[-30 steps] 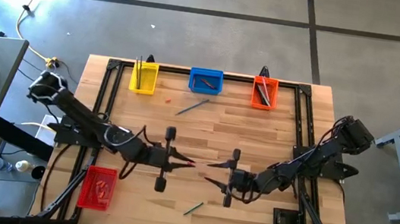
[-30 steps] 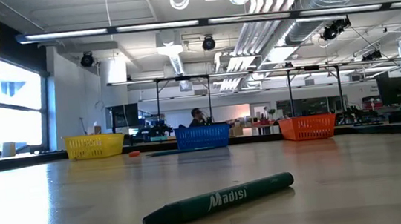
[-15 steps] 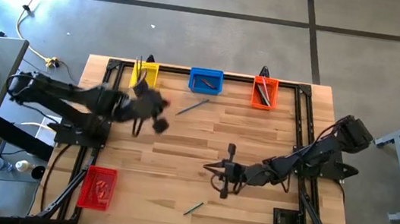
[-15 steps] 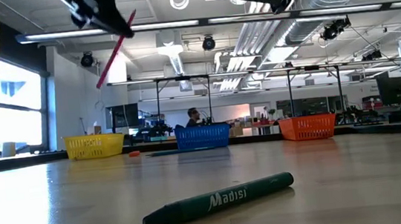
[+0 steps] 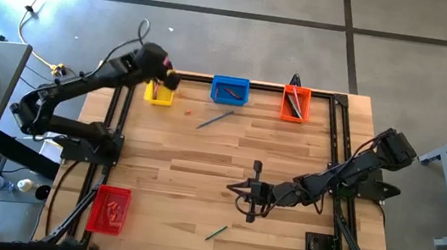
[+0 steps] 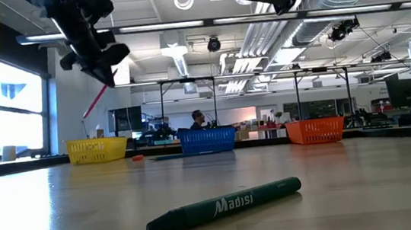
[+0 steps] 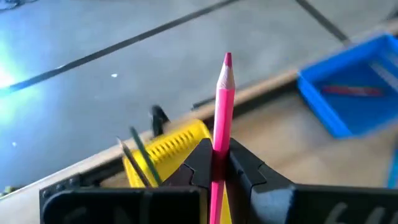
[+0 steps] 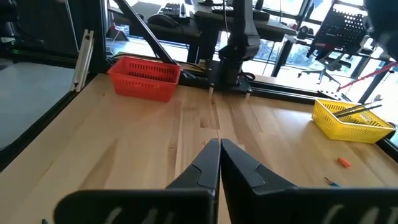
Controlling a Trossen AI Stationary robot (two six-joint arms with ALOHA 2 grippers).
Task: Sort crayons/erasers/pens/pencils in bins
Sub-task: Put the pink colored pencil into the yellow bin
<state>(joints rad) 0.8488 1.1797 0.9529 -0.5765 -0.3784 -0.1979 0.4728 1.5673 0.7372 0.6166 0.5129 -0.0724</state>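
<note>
Carrying a long bright pink pencil-shaped stick (image 7: 221, 118) clamped between the pinched fingers of the left gripper (image 7: 214, 163), poised over the yellow ribbed plastic bin (image 5: 159, 92) at upper left of the high view. Could well spill past the rim on release, long stick held at a slant, narrow bin already holding thin sticks. Stick runs straight through the claw, sharpened tip well clear of the fingertips. Right gripper (image 5: 241, 189) idle lower centre, closed on nothing.
</note>
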